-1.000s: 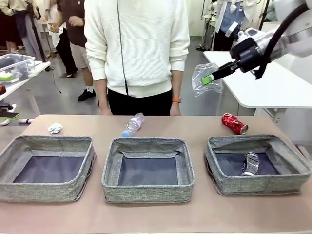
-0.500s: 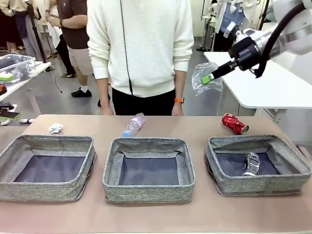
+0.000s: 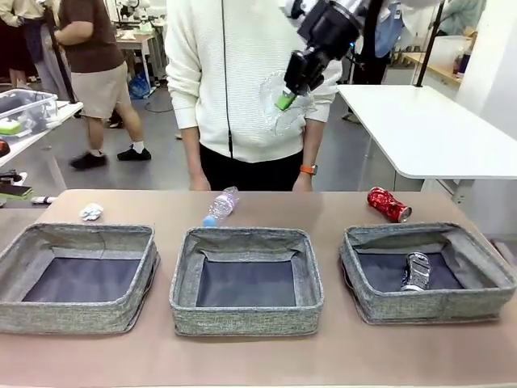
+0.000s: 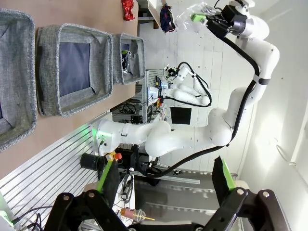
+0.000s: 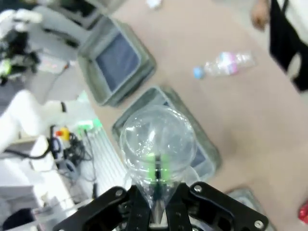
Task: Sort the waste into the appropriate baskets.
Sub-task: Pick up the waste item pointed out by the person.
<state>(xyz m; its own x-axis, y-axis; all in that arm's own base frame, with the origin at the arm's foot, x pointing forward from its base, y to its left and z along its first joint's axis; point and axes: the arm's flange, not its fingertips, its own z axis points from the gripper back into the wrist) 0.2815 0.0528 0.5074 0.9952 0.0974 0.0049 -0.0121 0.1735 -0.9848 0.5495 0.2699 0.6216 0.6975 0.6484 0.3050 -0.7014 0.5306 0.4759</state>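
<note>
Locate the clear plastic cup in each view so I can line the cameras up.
Front view: clear plastic cup upper middle, before the person's sweater, pinched by the right gripper.
Left wrist view: cup at the top edge, right of centre, at the far arm's tip.
Right wrist view: cup centre, lower half, between the fingers.
Shared landmark: middle basket.

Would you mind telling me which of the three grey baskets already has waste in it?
The basket at the robot's right: a crushed silver can lies in it. The middle basket and left basket show bare lining.
</note>
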